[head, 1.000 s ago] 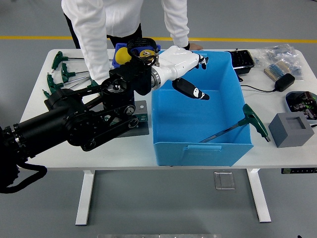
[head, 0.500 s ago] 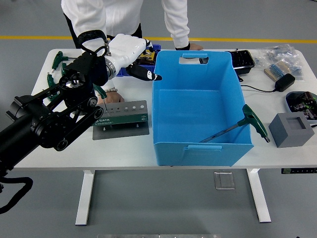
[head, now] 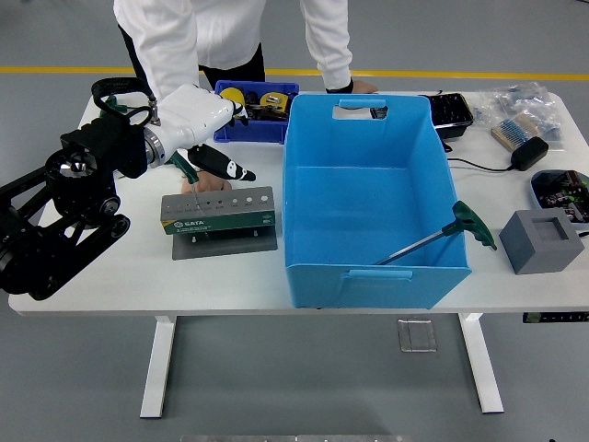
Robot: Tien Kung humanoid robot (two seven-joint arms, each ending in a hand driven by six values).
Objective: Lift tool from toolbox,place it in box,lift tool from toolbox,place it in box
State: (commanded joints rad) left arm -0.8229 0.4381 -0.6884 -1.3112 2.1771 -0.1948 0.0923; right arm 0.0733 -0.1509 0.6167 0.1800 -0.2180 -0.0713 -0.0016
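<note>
1. The left arm (head: 64, 212), black with jointed links, comes in from the left edge and bends over the table's (head: 129, 276) left part.
2. The left hand (head: 198, 124), in a smooth white shell with black-tipped fingers (head: 235, 172), hangs above the tool holder's far side; its fingers are loosely extended and hold nothing.
3. Green T-handled tools (head: 110, 106) lie at the table's far left, partly hidden behind the arm.
4. The tool holder (head: 219, 214), a grey-green rectangular block with a row of round holes, stands on a flat grey plate.
5. A person (head: 230, 37) in white sleeves stands at the far side, one hand (head: 210, 187) resting just behind the holder.
6. The blue box (head: 368, 198), of ribbed plastic sheet with cut handles, is open-topped.
7. A green-handled T-wrench (head: 433, 239) leans against the box's right wall, its steel shaft inside and its handle over the rim.
</note>
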